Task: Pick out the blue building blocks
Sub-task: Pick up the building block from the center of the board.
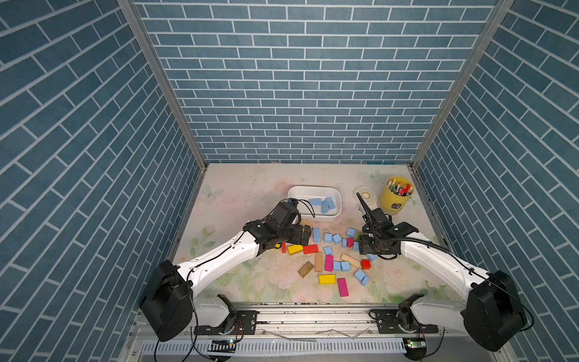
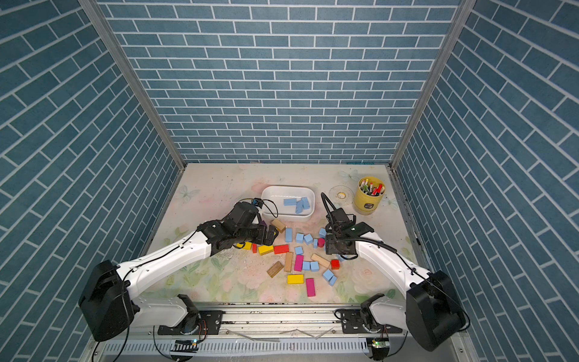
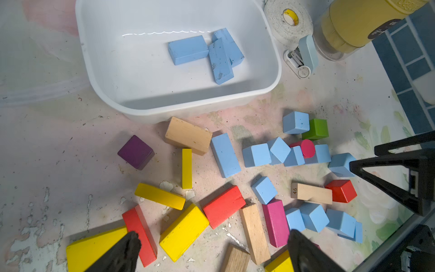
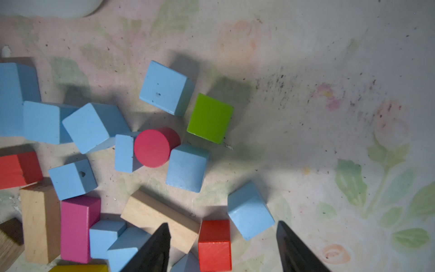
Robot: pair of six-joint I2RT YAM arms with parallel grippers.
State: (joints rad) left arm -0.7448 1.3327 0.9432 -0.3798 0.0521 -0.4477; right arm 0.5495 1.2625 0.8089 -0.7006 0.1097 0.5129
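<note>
Three blue building blocks (image 1: 324,203) (image 3: 204,51) lie in the white bin (image 1: 291,191) (image 3: 188,113). Several more blue building blocks (image 1: 332,238) (image 2: 304,238) are scattered among other colours mid-table, including a brick (image 3: 224,155). My left gripper (image 3: 214,233) (image 1: 305,234) hangs open over red and yellow blocks at the pile's left edge, holding nothing. My right gripper (image 4: 223,223) is open at the pile's right side. A red cube (image 4: 214,242) and a blue cube (image 4: 249,210) lie between its fingers, ungripped. In both top views the right wrist hides those fingers.
A yellow can of pens (image 1: 396,196), a tape roll (image 1: 365,192) and a pale blue stapler (image 3: 303,56) stand right of the bin. Yellow (image 1: 326,279), magenta (image 1: 342,286), wooden (image 1: 318,261), purple (image 3: 136,152) and green (image 4: 210,117) blocks mix with the blue ones. Brick-patterned walls enclose the table.
</note>
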